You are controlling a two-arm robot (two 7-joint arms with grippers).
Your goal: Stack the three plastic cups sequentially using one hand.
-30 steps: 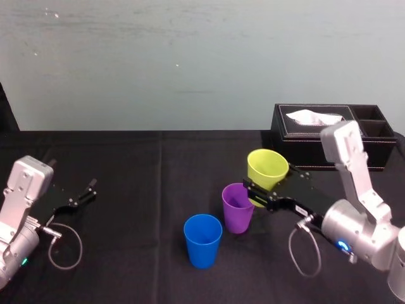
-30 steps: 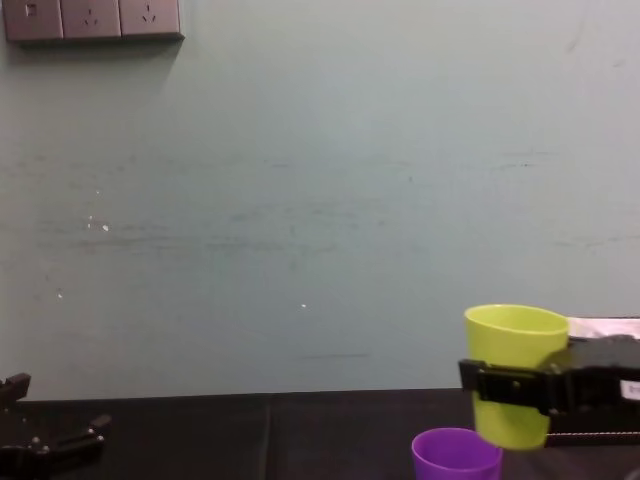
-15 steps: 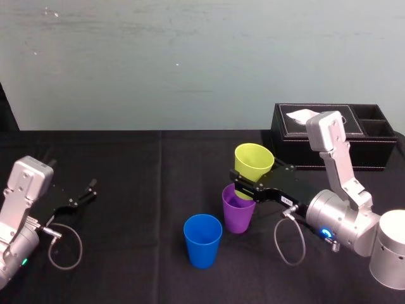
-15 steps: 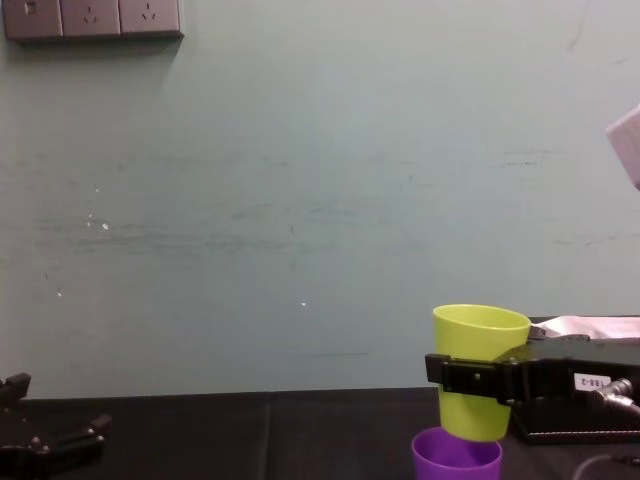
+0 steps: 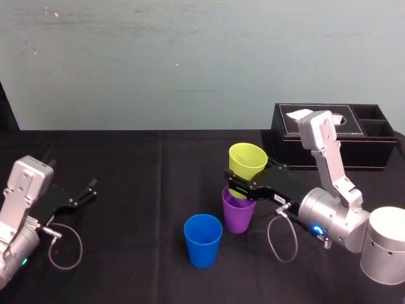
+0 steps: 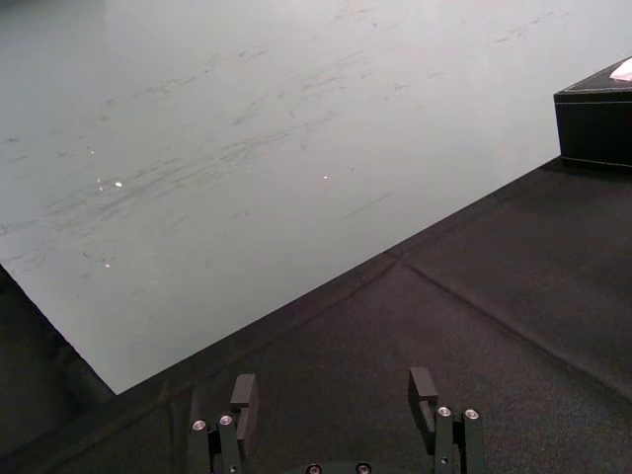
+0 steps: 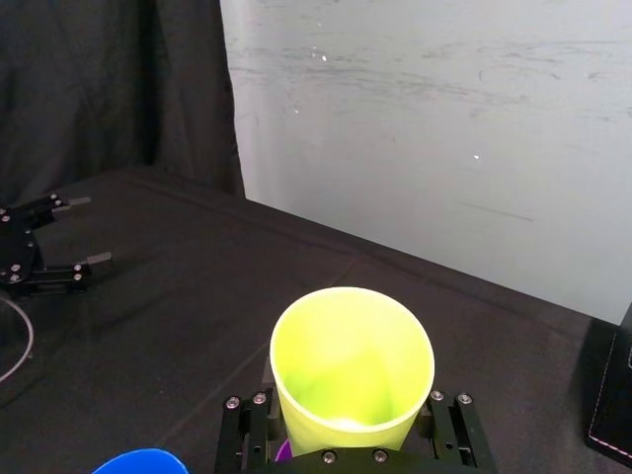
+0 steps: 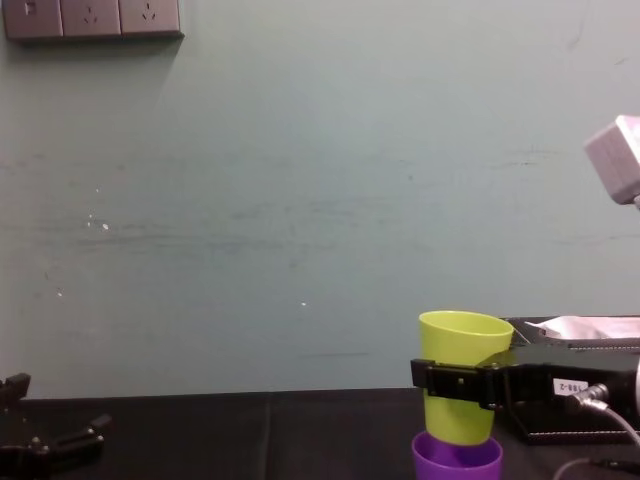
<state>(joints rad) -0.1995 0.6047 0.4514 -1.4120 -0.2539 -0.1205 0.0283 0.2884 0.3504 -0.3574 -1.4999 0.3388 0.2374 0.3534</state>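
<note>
I'm holding the yellow-green tapered plastic cup (image 5: pixel 247 158) over the purple plastic cup (image 5: pixel 238 212).
Right gripper (image 5: pixel 239 185) is pinching its wall mid-height, likely light and slick; left gripper (image 5: pixel 87 192) is idling open, far left.

Yellow-green cup (image 5: pixel 247 163) over purple cup (image 5: pixel 237 216), blue (image 5: pixel 202 244) beside

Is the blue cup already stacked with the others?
No, the blue cup stands by itself beside the purple cup, with nothing nested in it.

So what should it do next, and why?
Probably lower straight down: the right gripper holds the yellow cup just over the purple cup, base at its rim, not yet nested. Left gripper lies parked far left.
</note>
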